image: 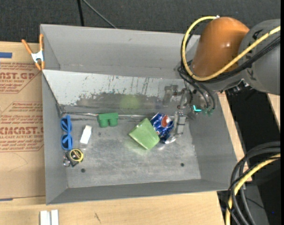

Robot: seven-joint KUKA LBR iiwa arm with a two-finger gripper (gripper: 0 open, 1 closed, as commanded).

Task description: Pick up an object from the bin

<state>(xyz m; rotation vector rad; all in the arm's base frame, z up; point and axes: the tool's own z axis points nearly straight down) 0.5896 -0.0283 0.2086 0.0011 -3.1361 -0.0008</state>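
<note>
Gripper: gripper (180, 125) sits low in the right part of the bin (109, 50), close to the floor, with the arm reaching in from the right.
Grip state: cannot tell whether it is open or shut from this angle. Nothing is visibly held.
Nearest thing: crumpled blue, red and white packet (161, 124), right of the floor's middle. It is touching or just beside the gripper, on the gripper's left in the view.
Neighbour: light green pad (144, 135), lying askew against the packet's left side and seeming to overlap it.
Far side: green block (108, 120), white piece (85, 134), blue frame (66, 132) and yellow-and-black ring (75, 155), all well apart at the left.
Step, as judged: at the grasp, with the packet the likely pick. It is not yet lifted.
Risk, slip: the packet looks thin and crinkled, so a pinch on its edge alone may let it slide out on the lift.
Risk, tag-along: the pad rests against the packet and could be dragged or caught with it.
Risk, miss: the gripper stands at the packet's rim, not over its middle, so closing may only nudge it aside.
</note>
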